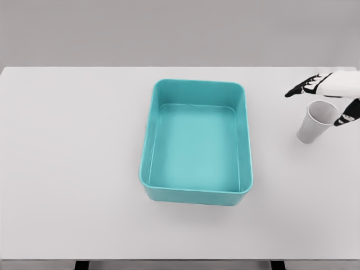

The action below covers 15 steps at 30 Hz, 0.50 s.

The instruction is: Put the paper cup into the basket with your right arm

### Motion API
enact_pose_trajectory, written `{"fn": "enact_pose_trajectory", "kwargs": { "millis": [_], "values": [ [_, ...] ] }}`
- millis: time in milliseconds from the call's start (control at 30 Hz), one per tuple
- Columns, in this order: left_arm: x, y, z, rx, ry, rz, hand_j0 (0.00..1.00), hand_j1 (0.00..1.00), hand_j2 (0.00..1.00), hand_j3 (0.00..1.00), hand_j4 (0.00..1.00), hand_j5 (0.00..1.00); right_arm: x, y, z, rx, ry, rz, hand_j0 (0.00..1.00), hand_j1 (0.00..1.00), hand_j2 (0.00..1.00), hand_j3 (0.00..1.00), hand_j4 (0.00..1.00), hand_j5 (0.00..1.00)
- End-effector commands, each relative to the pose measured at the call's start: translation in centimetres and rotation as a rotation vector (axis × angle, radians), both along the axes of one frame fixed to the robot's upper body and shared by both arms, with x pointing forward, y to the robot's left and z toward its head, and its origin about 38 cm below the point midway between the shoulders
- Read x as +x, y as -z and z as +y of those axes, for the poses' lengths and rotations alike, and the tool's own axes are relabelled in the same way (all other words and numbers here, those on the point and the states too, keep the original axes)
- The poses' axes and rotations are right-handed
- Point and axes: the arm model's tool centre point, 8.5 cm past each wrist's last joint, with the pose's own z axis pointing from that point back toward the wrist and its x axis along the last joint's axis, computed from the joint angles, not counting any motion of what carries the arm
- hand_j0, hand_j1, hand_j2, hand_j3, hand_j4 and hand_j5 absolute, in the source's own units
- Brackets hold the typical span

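Paper cup (316,120) stands at the frame's right on the table (73,157), well apart from the empty basket (196,140), and your right hand (332,95) brackets its rim with fingers spread (not yet clamped), so gripping, carrying and dropping all remain.

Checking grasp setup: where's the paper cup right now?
Head view, far right of the table: the paper cup stands to the right of the teal basket, not in it, with the right hand at its rim.
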Motion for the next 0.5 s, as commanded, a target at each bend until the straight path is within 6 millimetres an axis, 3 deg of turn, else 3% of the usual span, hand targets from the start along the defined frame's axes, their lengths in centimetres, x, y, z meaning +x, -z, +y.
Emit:
{"fn": "enact_pose_trajectory", "kwargs": {
  "millis": [0,200,467],
  "values": [
    [0.0,0.0,0.0,0.000,0.001,0.000,1.00,1.00,1.00,1.00,1.00,1.00,-0.5,0.0,-0.8,-0.012,0.016,0.030,1.00,1.00,1.00,1.00,1.00,1.00],
    [0.0,0.0,0.0,0.000,-0.001,0.000,1.00,1.00,1.00,1.00,1.00,1.00,1.0,0.5,-3.8,0.022,0.133,0.045,1.00,1.00,1.00,1.00,1.00,1.00],
    [0.0,0.0,0.0,0.000,-0.001,0.000,1.00,1.00,1.00,1.00,1.00,1.00,2.2,2.3,-1.7,0.034,0.158,0.089,1.00,1.00,1.00,1.00,1.00,1.00]
  ]
}}
